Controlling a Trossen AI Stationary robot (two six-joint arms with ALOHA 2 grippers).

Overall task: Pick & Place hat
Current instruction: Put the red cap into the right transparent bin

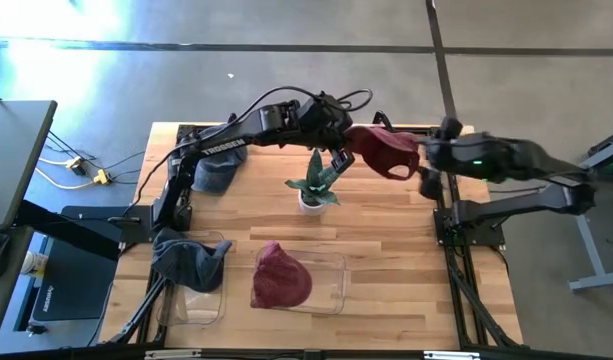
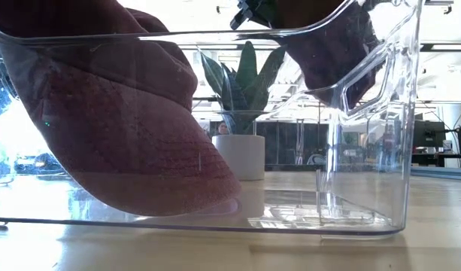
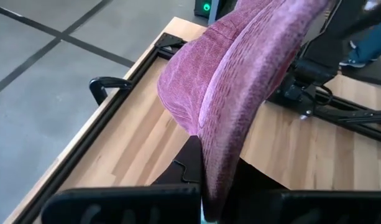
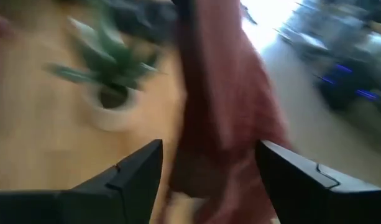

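Left wrist view: left gripper (image 3: pixel 206 186) fingers pinch maroon hat (image 3: pixel 240 81).

light: bright daylight | glare: floor, upper left | right wrist view: motion-blurred

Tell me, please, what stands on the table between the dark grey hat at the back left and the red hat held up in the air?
In the high view, a small potted plant stands between the grey hat and the held red hat.

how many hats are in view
4: a maroon hat held up by the left end effector, a maroon one in the clear bin, two grey ones at the left.
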